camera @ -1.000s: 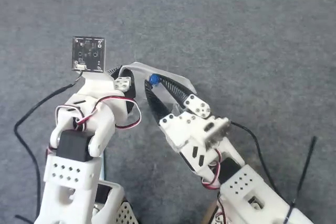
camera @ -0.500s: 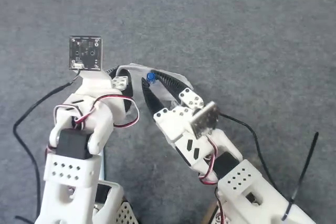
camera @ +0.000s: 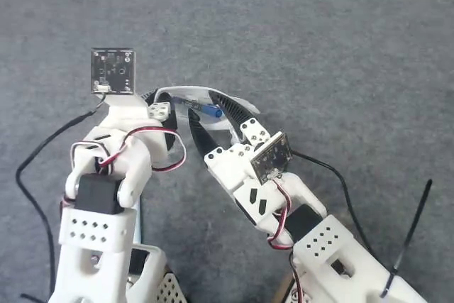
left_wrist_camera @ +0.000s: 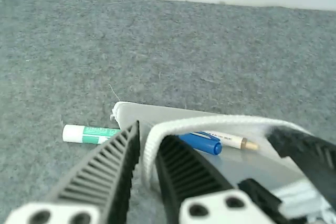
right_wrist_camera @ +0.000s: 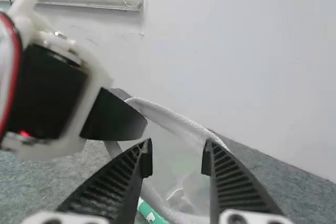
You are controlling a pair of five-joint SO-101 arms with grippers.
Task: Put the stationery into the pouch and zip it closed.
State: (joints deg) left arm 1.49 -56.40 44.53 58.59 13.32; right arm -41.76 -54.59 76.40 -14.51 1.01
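Note:
The clear pouch [camera: 177, 94] with a white zip edge is held up over the grey carpet between the two arms. My left gripper [left_wrist_camera: 148, 135] is shut on the pouch's white rim [left_wrist_camera: 157, 129] and holds its mouth up. Inside the pouch [left_wrist_camera: 157, 116] lies a blue-capped pen [left_wrist_camera: 200, 142] with a blue barrel. A green and white tube [left_wrist_camera: 86, 134] lies on the carpet just beside the pouch. My right gripper [right_wrist_camera: 177, 150] is open at the pouch mouth [right_wrist_camera: 178, 121], straddling the pen [camera: 210, 111] without touching it.
Grey carpet [camera: 340, 54] stretches away to a white wall at the far edge. Black cables trail on the left [camera: 35, 161] and on the right [camera: 344, 186]. A thin black strap [camera: 411, 232] lies at the right.
The blue pen was between my right gripper's fingers; now it lies in the pouch. The right wrist has rolled and shifted left. My left arm still holds the rim, nudged slightly left.

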